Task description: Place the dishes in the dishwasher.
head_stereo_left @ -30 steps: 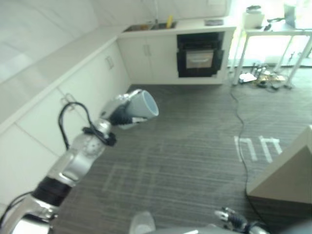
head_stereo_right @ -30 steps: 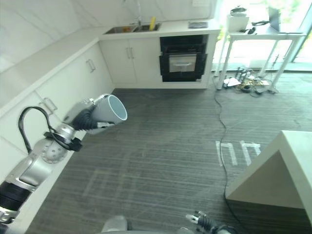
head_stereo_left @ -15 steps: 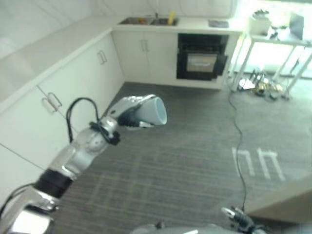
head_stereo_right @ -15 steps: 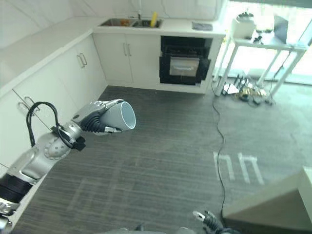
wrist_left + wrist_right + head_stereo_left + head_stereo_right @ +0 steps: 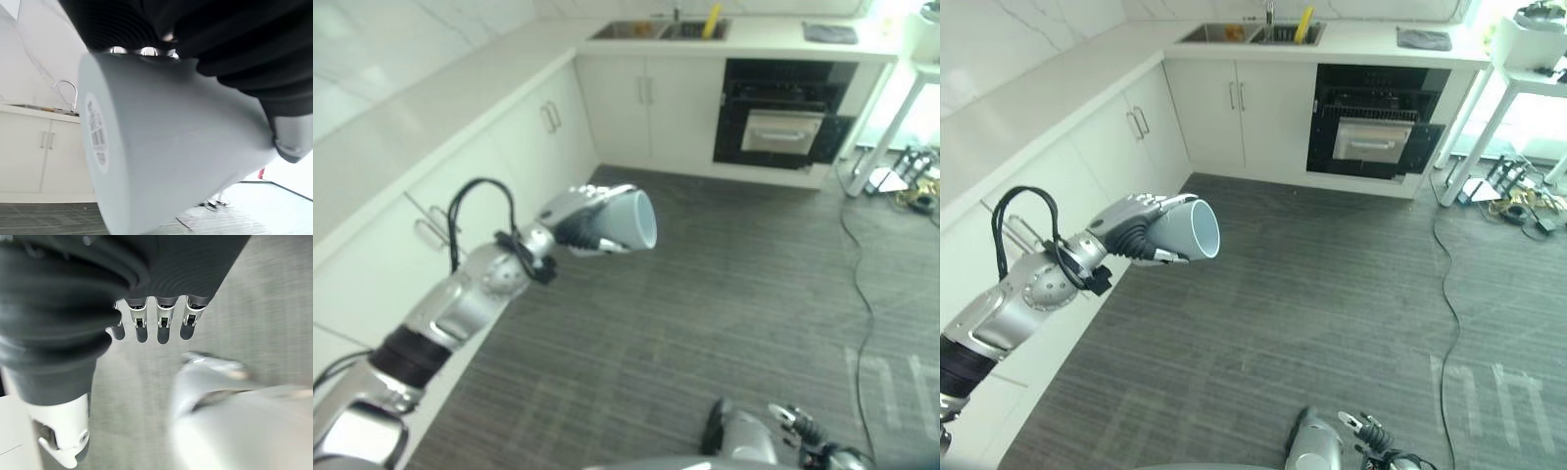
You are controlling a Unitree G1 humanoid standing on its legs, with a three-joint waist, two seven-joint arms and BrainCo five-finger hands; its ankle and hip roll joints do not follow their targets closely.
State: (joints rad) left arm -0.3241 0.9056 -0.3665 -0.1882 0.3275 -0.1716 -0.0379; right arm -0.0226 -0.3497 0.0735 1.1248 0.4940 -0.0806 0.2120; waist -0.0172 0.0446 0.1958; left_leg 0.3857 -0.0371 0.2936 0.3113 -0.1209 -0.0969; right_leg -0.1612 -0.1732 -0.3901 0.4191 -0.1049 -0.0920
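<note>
While our left hand (image 5: pixel 1141 227) is wrapped around it, the cup (image 5: pixel 1187 231) hangs in the air over the grey floor (image 5: pixel 1332 294), on its side, open mouth facing right. It is a plain pale grey-blue tapered cup, wider at the rim, lighter inside; our left wrist view shows a round label on its base (image 5: pixel 96 133). Fingers and thumb curl round the cup body, gripping it firmly. We cannot see anything inside the cup.

Our right hand (image 5: pixel 146 318) hangs low at the near right, fingers straight and relaxed, holding nothing; it also shows at the near edge in the right eye view (image 5: pixel 1366 431).

White cabinets (image 5: pixel 1116 137) run along the left under a pale counter (image 5: pixel 1048 83), close beside the left arm. At the far wall a sink (image 5: pixel 1244 33) sits in the counter with a yellow item (image 5: pixel 1304 23) standing by it and a grey cloth (image 5: pixel 1423 39) further right. A black built-in appliance (image 5: pixel 1376 122) sits below, its door partly open. A white table leg (image 5: pixel 1474 127) and loose clutter (image 5: pixel 1513 196) lie far right. Nothing stands between the cup and the appliance.
</note>
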